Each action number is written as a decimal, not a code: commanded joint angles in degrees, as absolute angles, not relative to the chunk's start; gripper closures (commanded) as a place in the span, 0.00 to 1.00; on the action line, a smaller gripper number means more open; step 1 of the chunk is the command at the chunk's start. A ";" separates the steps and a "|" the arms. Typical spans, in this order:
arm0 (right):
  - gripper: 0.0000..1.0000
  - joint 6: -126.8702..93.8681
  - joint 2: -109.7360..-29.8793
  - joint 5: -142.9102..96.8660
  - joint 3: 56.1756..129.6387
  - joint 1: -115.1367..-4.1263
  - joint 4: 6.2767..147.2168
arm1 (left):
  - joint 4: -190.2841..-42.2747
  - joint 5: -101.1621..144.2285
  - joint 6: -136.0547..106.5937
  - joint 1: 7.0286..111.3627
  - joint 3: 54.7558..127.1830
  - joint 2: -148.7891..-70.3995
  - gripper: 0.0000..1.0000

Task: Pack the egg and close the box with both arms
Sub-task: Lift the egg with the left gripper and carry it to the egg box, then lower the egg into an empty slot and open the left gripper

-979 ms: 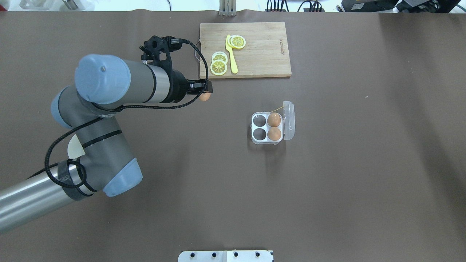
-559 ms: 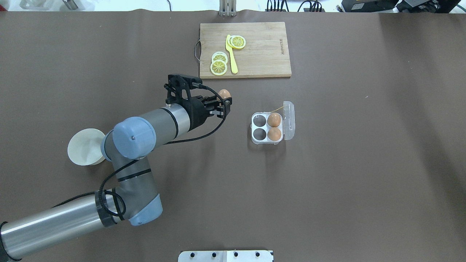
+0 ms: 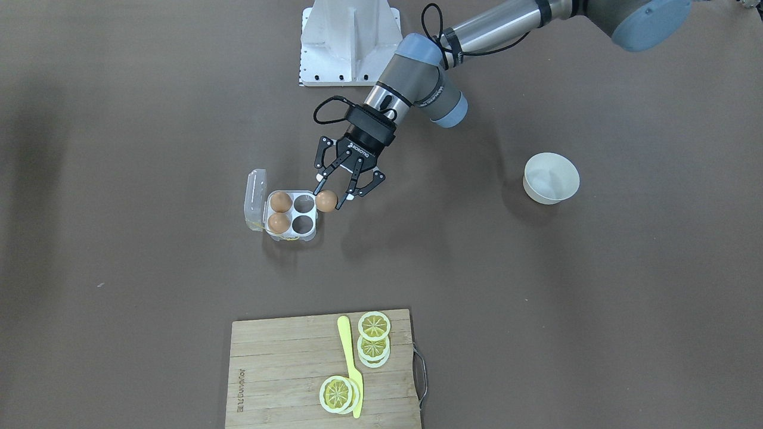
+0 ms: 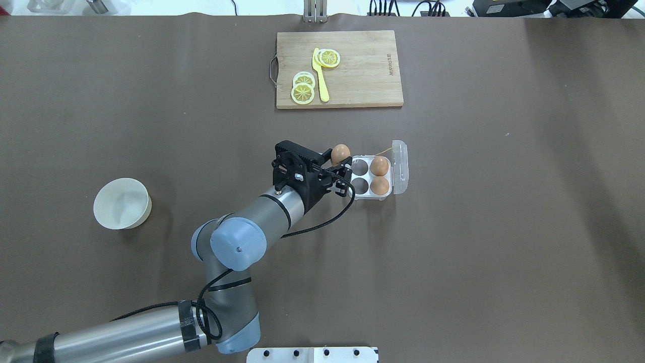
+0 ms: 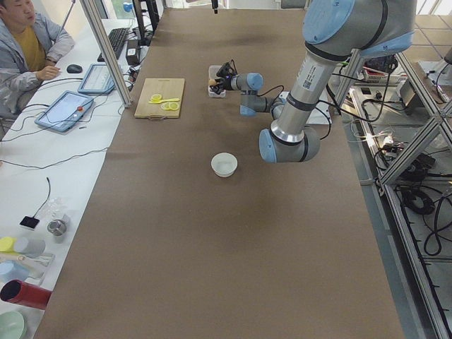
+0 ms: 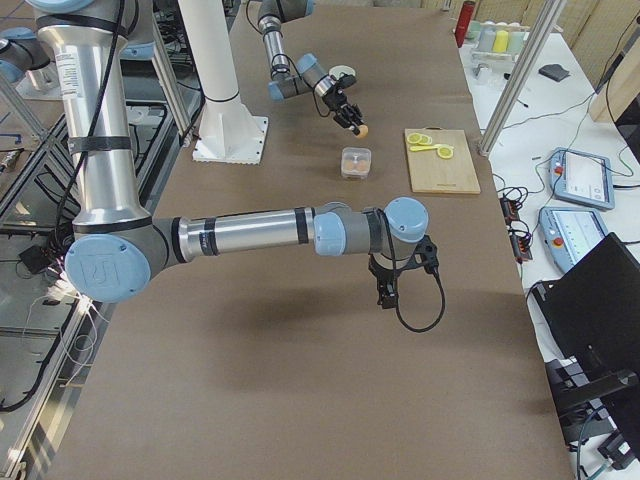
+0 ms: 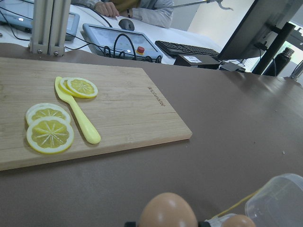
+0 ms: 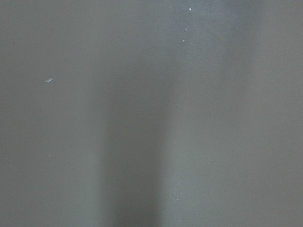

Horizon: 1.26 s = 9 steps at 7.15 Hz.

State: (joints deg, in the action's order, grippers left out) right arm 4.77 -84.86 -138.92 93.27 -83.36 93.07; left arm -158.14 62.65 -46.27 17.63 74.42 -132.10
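So the left tool [image 3: 329, 198] is pinching the egg [image 3: 326, 201] right at its fingertips. The egg is up off the worktop [image 4: 478, 242], just beside the box [image 4: 359, 185] on the side with the two bare cells, not over a cell as far as I can see. The box's clear lid [image 3: 255, 199] is flipped open on the side away from the tool, and two other eggs [image 3: 281, 202] sit in the two cells next to that lid.

The right tool [image 6: 388, 297] only turns up in the side view, pointing down at bare worktop well apart from the box. It's spread open.

Also around: a white bowl [image 4: 122, 203] off on the left arm's side, and a cutting board [image 4: 363, 70] with lemon slices [image 4: 303, 93] and a yellow knife [image 4: 321, 75].
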 commanded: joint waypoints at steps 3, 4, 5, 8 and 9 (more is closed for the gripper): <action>0.00 4.75 -84.99 -139.04 92.90 -83.32 93.08 | -157.94 58.45 -43.07 14.24 70.68 -134.81 1.00; 0.00 4.75 -85.43 -139.22 93.34 -83.32 93.08 | -157.94 58.36 -43.07 13.98 69.79 -135.52 1.00; 0.00 4.83 -85.69 -139.22 93.08 -83.32 93.08 | -157.94 58.36 -43.07 13.97 69.00 -135.88 1.00; 0.00 4.83 -85.69 -139.22 93.25 -83.32 93.08 | -157.94 58.36 -43.07 13.97 67.41 -137.46 1.00; 0.00 4.92 -85.69 -139.22 93.25 -83.41 93.08 | -157.94 58.45 -43.07 13.97 67.24 -137.55 1.00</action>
